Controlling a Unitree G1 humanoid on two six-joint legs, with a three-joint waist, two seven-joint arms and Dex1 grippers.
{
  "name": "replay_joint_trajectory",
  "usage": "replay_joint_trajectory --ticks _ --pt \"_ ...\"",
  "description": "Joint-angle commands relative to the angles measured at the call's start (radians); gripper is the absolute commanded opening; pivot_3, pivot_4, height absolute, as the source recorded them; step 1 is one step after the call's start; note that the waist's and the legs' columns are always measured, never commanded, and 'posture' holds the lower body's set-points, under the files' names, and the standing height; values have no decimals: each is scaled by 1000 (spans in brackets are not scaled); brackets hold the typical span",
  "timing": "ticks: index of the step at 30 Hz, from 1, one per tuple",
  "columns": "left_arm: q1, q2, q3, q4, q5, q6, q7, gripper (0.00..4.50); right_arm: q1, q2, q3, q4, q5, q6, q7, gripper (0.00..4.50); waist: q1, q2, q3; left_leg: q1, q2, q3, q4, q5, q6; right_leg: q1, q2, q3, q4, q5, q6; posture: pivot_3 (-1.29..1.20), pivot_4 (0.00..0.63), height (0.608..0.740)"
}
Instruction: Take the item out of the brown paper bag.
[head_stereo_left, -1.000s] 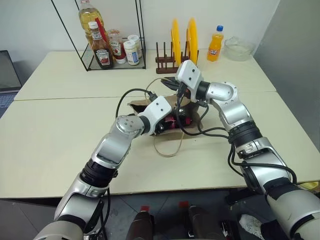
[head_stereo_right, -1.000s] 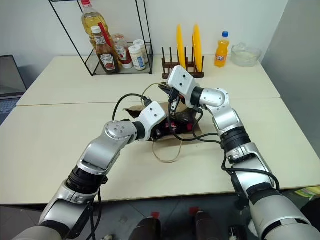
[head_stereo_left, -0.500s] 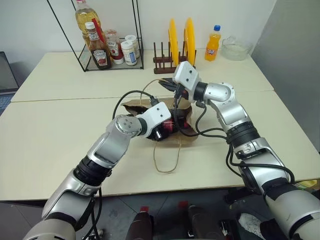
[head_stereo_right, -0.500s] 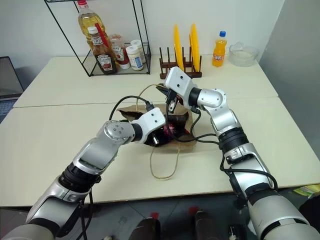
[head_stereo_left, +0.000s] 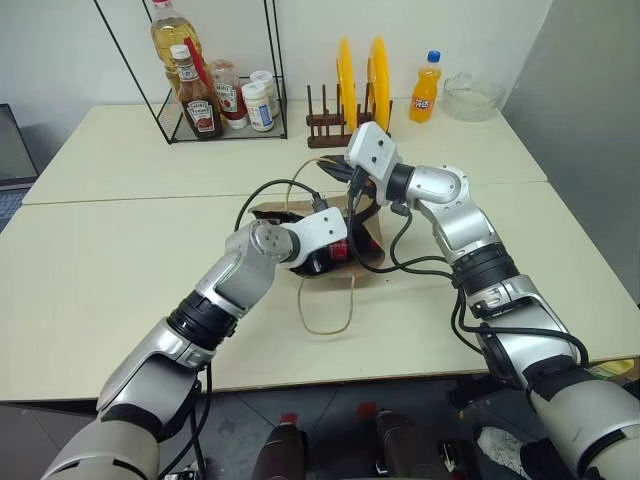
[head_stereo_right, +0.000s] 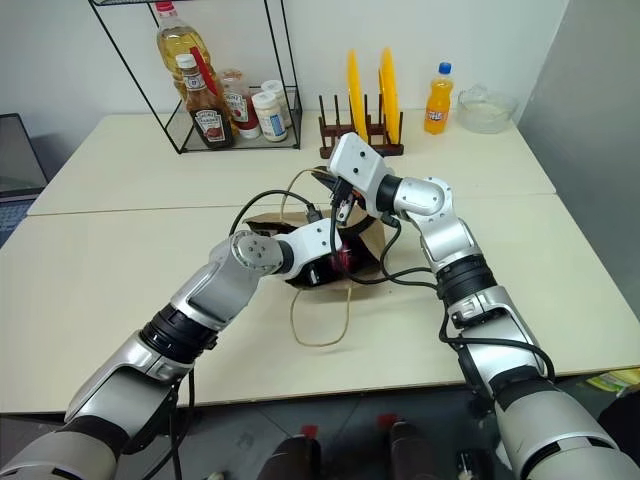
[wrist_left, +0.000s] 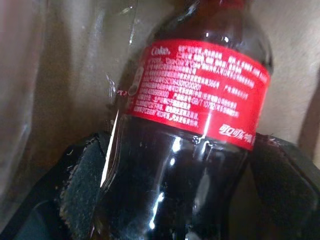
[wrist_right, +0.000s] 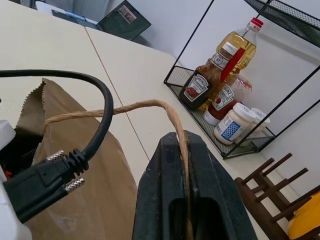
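Reaching deeper: left gripper now further into brown paper bag, fingers spread, flanking cola bottle, not yet clamped. Right gripper pinching handle. Next likely: close, withdraw.

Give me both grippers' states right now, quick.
Left gripper: open, fingers either side of the cola bottle inside the bag.
Right gripper: shut on the bag's handle.
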Motion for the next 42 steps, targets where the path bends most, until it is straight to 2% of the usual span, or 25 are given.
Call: replay_joint_trajectory --ticks 1,3,11,16,23,32,37,42 --pt "11 0 -12 36 18 -10 -29 3603 -24 -4 -19 -27 0 -14 -8 0 0 0 0 0 0 0 0 0 0 0 0 0 0 0 0 0 150 740" --pt "14 2 -5 37 23 -16 -34 3241 -25 -6 -20 -26 -1 -15 -7 0 0 0 0 0 0 0 0 0 0 0 0 0 0 0 0 0 150 740" --pt "16 -21 49 24 8 -29 -26 3233 -35 -9 -20 -10 -2 -21 -6 0 -1 0 0 0 0 0 0 0 0 0 0 0 0 0 0 0 150 740" --pt "61 -39 192 -149 -152 15 -108 3233 -39 -13 -21 0 -2 -26 -6 0 -2 0 0 0 1 0 0 0 0 0 0 0 0 0 0 0 150 740" --pt "156 65 331 -336 -348 49 -242 3233 -44 -19 -25 19 -1 -37 -5 0 -4 0 0 -3 2 0 0 0 0 -1 0 1 -1 0 0 0 150 740" --pt "202 179 489 -446 -583 72 -347 3233 -50 -27 -26 42 1 -54 3 0 -6 0 0 -3 2 0 0 0 0 -1 0 0 -1 0 0 0 150 740" --pt "167 254 518 -502 -621 91 -341 3233 -63 -34 -33 73 3 -75 0 0 -6 0 0 -3 2 0 0 0 0 -1 0 0 -1 0 0 0 150 740" --pt "164 368 471 -525 -565 81 -329 3233 -70 -32 -38 96 7 -96 2 0 -6 0 0 -3 2 0 -1 0 0 -1 1 0 -2 0 0 0 150 740"
